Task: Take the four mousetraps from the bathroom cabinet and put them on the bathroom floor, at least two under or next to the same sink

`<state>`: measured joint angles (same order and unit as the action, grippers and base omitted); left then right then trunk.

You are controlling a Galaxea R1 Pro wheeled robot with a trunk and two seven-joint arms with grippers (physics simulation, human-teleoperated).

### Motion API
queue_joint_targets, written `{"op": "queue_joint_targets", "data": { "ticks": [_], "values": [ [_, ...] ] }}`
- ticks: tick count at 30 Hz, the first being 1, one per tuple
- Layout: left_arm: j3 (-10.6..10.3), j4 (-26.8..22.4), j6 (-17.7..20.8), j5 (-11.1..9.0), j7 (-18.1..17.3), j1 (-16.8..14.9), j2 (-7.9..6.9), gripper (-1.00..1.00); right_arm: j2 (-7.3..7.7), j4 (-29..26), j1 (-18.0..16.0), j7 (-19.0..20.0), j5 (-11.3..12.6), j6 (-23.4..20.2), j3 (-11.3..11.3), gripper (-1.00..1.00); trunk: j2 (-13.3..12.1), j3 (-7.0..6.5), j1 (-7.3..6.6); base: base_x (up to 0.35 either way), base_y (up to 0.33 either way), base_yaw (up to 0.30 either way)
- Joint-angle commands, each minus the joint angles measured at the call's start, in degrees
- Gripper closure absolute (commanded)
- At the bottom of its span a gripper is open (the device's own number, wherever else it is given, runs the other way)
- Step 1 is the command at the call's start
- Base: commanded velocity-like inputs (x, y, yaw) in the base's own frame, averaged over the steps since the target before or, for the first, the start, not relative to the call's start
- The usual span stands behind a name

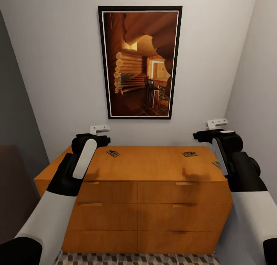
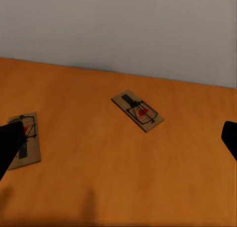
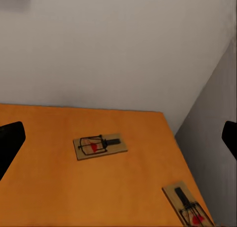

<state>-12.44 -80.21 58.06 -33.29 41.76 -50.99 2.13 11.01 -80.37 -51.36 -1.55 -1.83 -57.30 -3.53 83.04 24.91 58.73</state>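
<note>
From the head camera, both arms hung over the cabinet [image 1: 146,169], where three mousetraps [image 1: 112,153] lay flat.

At the left wrist, the left gripper [image 2: 118,143] was spread wide, one trap just ahead. Lowering squarely, pinching the board's edges, seemed wisest.

At the right wrist, the right gripper [image 3: 118,140] gaped too, another trap [image 3: 99,146] slightly ahead.
</note>
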Motion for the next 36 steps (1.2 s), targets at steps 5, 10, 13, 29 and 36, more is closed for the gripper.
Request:
{"op": "queue_joint_targets", "data": {
  "ticks": [5, 10, 13, 29, 36],
  "values": [
    [-0.04, -0.03, 0.12, -0.51, 0.6, 0.27, 0.29, -1.0, 1.75, -0.05, -0.05, -0.05, 0.2, -0.27, -0.14, -1.0, 0.04, 0.07, 0.0, 0.0, 0.0, 0.0],
    [-0.09, -0.03, 0.12, -0.49, 0.6, 0.32, 0.54, -1.0, 1.93, 0.0, -0.05, 0.12, 0.24, -0.27, -0.3, -1.0, 0.04, 0.07, 0.0, 0.0, 0.0, 0.0],
    [-0.16, -0.03, 0.12, -0.48, 0.6, 0.33, 0.68, -1.0, 1.96, 0.02, -0.05, 0.67, 0.22, -0.27, -0.33, -1.0, 0.04, 0.07, 0.0, 0.0, 0.0, 0.0],
    [-0.42, -0.03, 0.12, -0.48, 0.6, 0.37, 0.77, -1.0, 2.06, 0.1, -0.05, 3.67, 0.16, -0.27, -0.29, -1.0, 0.04, 0.07, 0.0, 0.0, 0.0, 0.0],
    [-0.47, -0.03, 0.12, -0.48, 0.6, 0.7, 0.74, -1.0, 3.58, 0.06, -0.05, 3.81, -0.03, -0.27, -0.49, -1.0, 0.04, 0.07, 0.0, 0.0, 0.0, 0.0]
  ]
}}
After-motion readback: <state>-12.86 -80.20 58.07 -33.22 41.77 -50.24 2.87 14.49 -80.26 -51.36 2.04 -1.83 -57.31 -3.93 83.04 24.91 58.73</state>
